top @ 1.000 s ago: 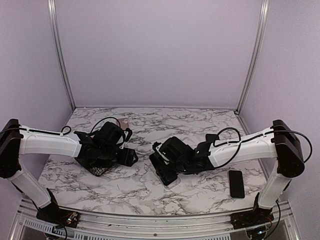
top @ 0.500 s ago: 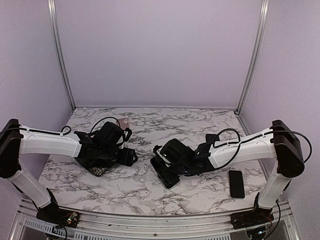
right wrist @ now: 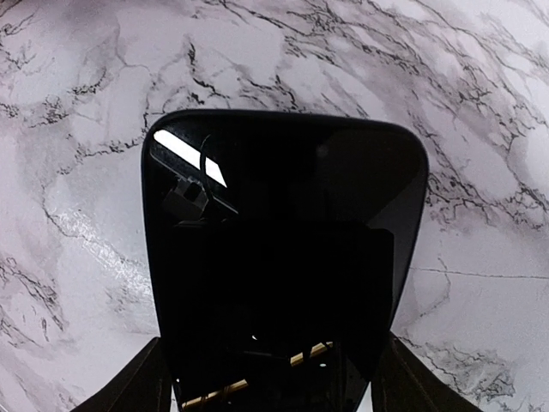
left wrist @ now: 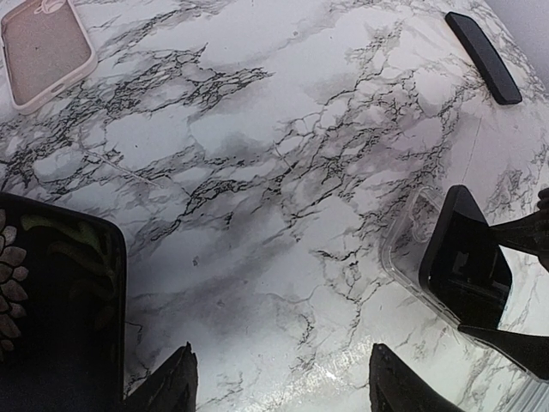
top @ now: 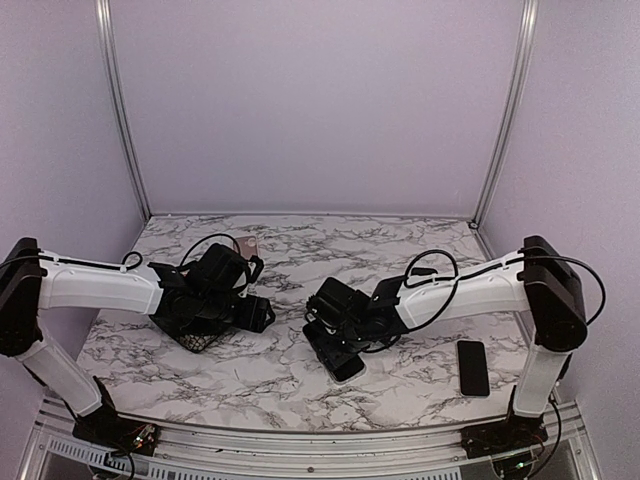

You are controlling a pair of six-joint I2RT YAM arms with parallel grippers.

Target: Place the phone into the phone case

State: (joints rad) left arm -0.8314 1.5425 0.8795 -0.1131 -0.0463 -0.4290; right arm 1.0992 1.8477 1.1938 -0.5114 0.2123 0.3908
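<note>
My right gripper (top: 338,338) is shut on a black phone (top: 341,358) and holds it tilted, low over the marble near the table's middle. In the right wrist view the glossy phone (right wrist: 283,232) fills the space between the fingers (right wrist: 141,378). In the left wrist view the phone (left wrist: 463,262) stands with its lower end on a clear phone case (left wrist: 405,249) that lies flat. My left gripper (top: 257,313) is open and empty, to the left of the phone; its fingertips (left wrist: 176,386) hover above bare marble.
A pink case (left wrist: 43,43) lies at the back left, also seen in the top view (top: 247,245). A dark floral case (left wrist: 51,318) lies under the left arm. A second black phone (top: 472,367) lies at the front right, out of the left wrist view (left wrist: 483,56).
My right wrist has shifted a little left and toward the front edge, bringing the phone lower. The left arm has not moved.
</note>
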